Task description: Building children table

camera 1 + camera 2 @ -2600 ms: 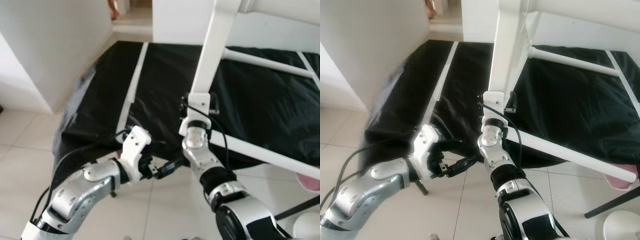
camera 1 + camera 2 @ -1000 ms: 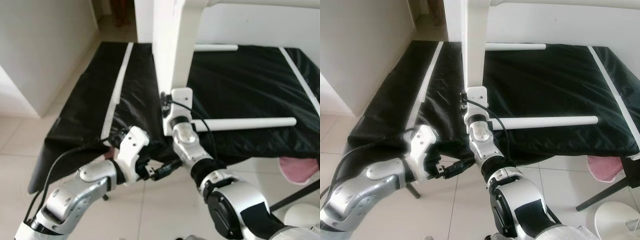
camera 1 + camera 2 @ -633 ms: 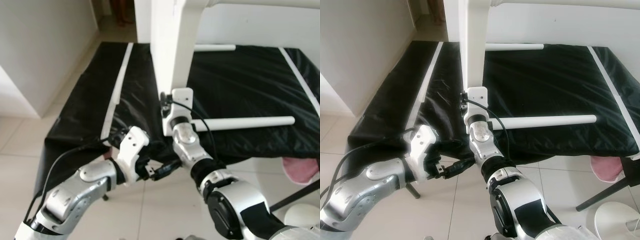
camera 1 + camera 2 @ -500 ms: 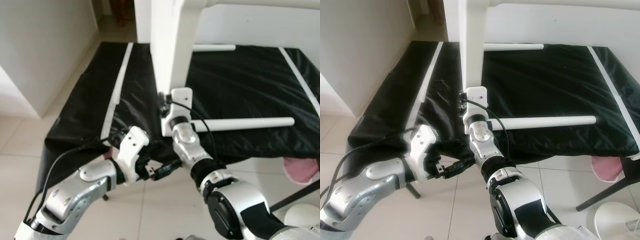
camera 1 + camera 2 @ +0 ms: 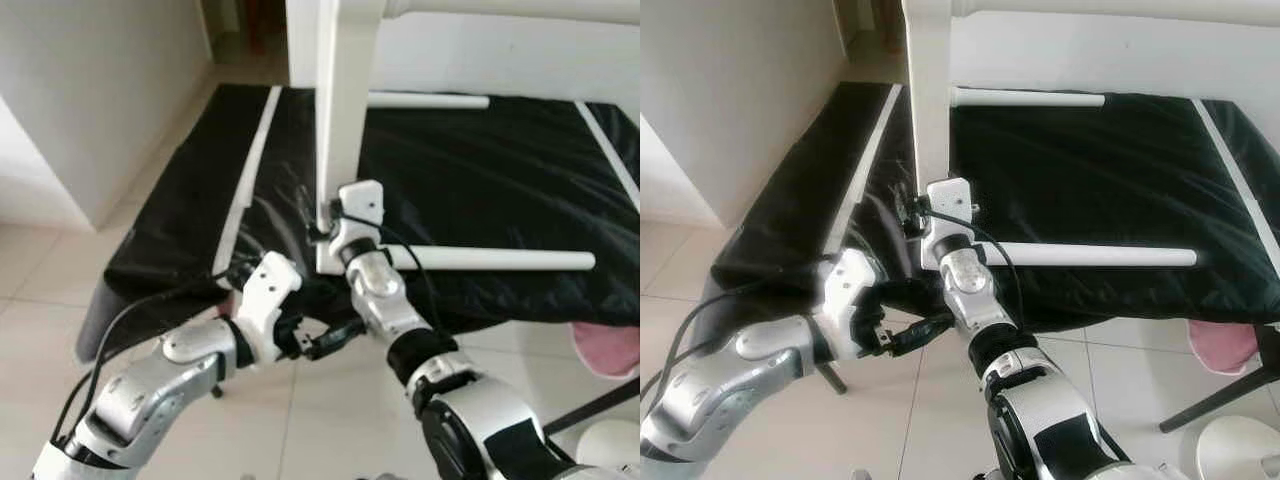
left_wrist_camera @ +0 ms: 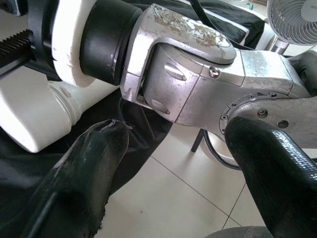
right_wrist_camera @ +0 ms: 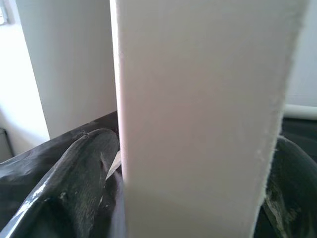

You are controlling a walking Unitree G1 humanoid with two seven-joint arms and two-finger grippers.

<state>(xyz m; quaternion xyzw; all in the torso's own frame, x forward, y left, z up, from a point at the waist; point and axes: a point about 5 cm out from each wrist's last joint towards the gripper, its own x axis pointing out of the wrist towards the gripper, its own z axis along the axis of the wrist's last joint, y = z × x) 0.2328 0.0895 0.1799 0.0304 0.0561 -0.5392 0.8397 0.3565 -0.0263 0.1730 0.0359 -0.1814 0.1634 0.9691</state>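
Assembly stands at positioning the table on its side: the right hand is clamped on the upright white tabletop, standing on the black sheet. The left hand, fingers apart and empty, hovers beside the right arm. Next: let go of the tabletop. The tabletop's upper end is cut off.

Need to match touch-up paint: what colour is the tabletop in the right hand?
Plain white tabletop, clearest in the right wrist view.
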